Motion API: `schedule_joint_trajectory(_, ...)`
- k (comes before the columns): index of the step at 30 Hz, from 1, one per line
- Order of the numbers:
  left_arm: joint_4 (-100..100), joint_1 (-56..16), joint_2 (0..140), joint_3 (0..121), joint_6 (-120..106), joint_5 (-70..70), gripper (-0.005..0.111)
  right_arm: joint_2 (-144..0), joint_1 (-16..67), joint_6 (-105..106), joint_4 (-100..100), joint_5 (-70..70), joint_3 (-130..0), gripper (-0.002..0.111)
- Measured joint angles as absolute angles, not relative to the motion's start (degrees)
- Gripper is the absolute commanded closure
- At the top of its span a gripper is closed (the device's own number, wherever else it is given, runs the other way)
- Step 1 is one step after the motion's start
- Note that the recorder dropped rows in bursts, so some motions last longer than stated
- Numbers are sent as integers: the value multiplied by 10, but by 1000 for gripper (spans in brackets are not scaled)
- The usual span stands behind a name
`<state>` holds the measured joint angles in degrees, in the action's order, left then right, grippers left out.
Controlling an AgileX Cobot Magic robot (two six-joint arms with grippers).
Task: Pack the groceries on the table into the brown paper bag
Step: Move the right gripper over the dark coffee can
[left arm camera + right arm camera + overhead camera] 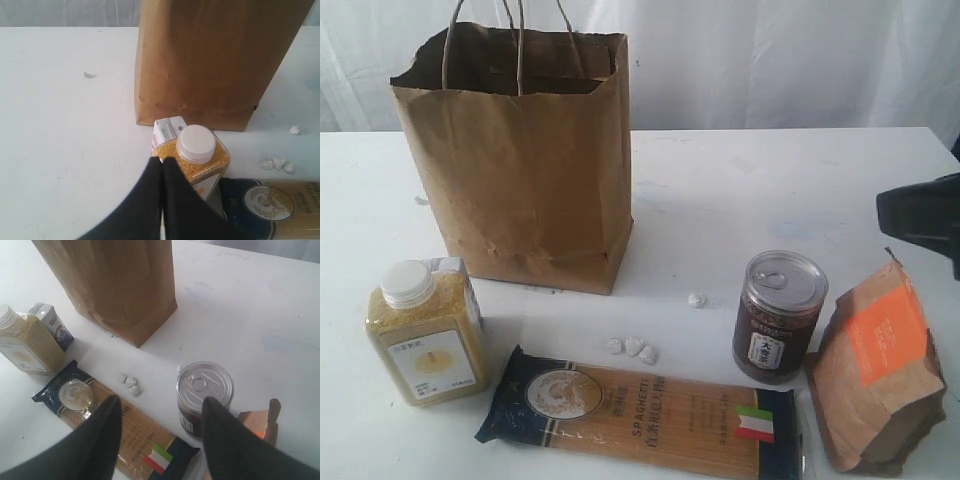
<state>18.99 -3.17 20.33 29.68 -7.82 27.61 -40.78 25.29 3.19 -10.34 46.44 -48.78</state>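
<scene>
The tall brown paper bag [520,160] stands open at the back left of the white table [770,180]. In front of it are a yellow-grain bottle [425,335] with a white cap, a small carton [167,131] tucked behind the bottle, a spaghetti packet [640,415], a dark silver-topped can [778,315] and an orange-labelled brown pouch [880,370]. My left gripper [162,160] is shut and empty, hovering high above the table. My right gripper [161,402] hangs open with nothing in it, high up to the right of the can [205,390].
Small white lumps [632,347] lie between the bag and the spaghetti packet, with one more [697,298] near the can. A black part of the right arm [920,215] shows at the right edge. White curtains hang behind the table.
</scene>
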Motion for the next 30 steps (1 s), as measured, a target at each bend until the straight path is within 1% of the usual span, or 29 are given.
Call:
schedule_joint_trajectory(7,190,-32,203,297,-78,276,107,-405,253,55,-103,462,-488,62)
schedule_joint_trajectory(9,190,-32,203,286,-78,255,107,-405,253,56,-103,462,-488,62)
schedule_joint_trajectory(12,173,-32,185,234,-78,192,107,-405,253,56,-103,459,-488,62)
schedule_joint_trajectory(15,151,-32,143,180,-78,166,107,-405,253,56,-103,449,-488,62)
schedule_joint_trajectory(20,121,-32,76,105,-78,165,107,-411,253,56,-105,444,-488,62)
schedule_joint_trajectory(25,109,-32,28,40,-78,165,107,-453,253,56,-105,447,-488,61)
schedule_joint_trajectory(27,109,-32,16,18,-78,165,107,-479,253,56,-99,450,-488,58)
schedule_joint_trajectory(30,109,-32,5,3,-78,161,107,-523,253,56,-73,453,-502,48)
